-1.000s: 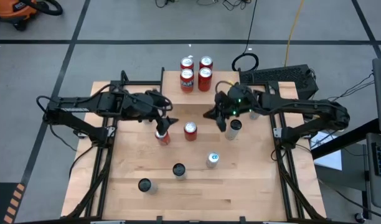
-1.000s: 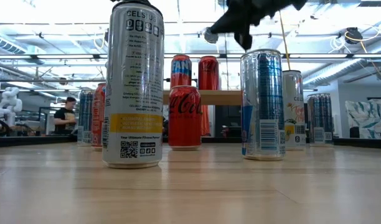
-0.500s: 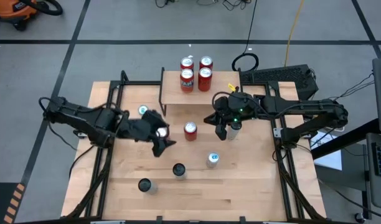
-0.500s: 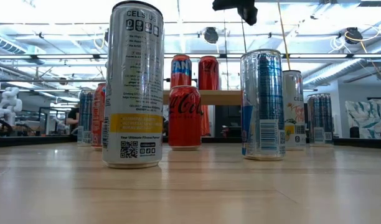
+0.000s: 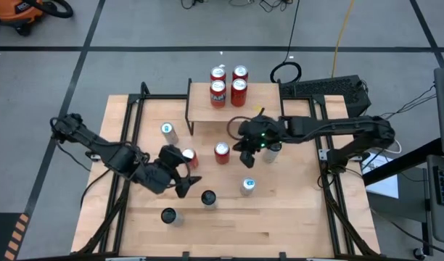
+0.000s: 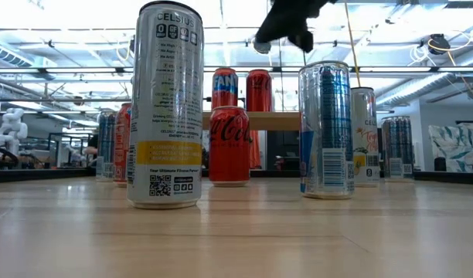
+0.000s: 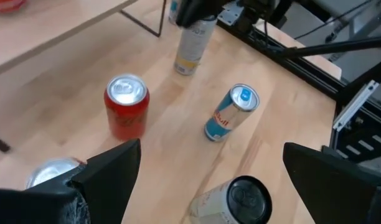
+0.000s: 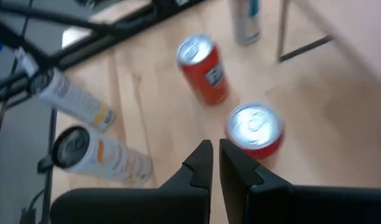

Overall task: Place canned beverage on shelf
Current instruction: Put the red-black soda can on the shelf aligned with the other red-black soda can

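The shelf [image 5: 200, 110] stands at the table's far edge with several red cans [image 5: 228, 84] on its top. Two red cans [image 5: 222, 151] [image 5: 188, 156] stand upright on the table in front of it. My right gripper [image 5: 245, 159] [image 8: 213, 148] hovers shut above the table, just right of the middle red can [image 8: 254, 127]. My left gripper [image 5: 184, 183] [image 7: 212, 149] hangs open nearer the front edge, above a black-topped can [image 7: 237, 198], with nothing between its fingers.
Slim cans stand about the table: one at the shelf's left leg [image 5: 166, 130], one partly under my right arm [image 5: 273, 150], a blue-and-silver one [image 5: 247, 186], and two near the front [image 5: 208, 198] [image 5: 168, 215]. Black frame rails run along both table sides.
My left gripper has swung from beside the left red can toward the table's near edge and sunk a little, staying open. My right gripper has moved toward the table's left, nearer the middle red can, staying shut. The cans have kept their places.
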Controlling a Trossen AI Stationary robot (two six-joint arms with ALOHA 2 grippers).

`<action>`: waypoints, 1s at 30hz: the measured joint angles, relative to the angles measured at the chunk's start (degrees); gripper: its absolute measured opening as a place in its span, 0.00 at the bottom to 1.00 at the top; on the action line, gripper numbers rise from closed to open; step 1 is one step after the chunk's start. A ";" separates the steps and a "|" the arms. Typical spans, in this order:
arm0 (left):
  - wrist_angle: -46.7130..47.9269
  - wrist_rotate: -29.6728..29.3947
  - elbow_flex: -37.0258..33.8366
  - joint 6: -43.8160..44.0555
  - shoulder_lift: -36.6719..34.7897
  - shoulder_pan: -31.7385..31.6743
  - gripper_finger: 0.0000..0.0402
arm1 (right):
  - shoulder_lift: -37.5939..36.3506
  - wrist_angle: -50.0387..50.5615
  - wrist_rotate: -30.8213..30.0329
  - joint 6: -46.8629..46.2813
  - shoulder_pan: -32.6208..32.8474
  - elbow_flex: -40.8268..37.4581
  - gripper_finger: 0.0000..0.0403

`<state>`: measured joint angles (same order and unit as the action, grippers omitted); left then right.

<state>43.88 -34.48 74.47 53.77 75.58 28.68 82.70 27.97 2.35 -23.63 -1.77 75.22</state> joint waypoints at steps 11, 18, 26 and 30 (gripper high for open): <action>-0.12 -5.23 -0.16 7.45 3.14 2.15 0.98 | 5.53 -2.97 3.68 9.96 -1.31 -0.07 0.12; -0.14 -4.32 -0.16 7.50 4.10 2.10 0.98 | 5.44 -3.61 -0.55 19.35 -2.85 -0.09 0.36; 0.11 -3.45 -0.16 7.42 4.10 1.23 0.98 | 9.98 -9.57 5.06 22.77 -4.94 -0.15 0.61; 0.08 -2.82 -0.16 7.36 4.08 0.30 0.98 | 12.75 -10.71 6.89 22.24 -6.06 -0.15 0.67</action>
<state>43.97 -37.29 74.30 61.13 79.66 28.98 95.45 17.26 9.24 -1.39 -7.83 75.07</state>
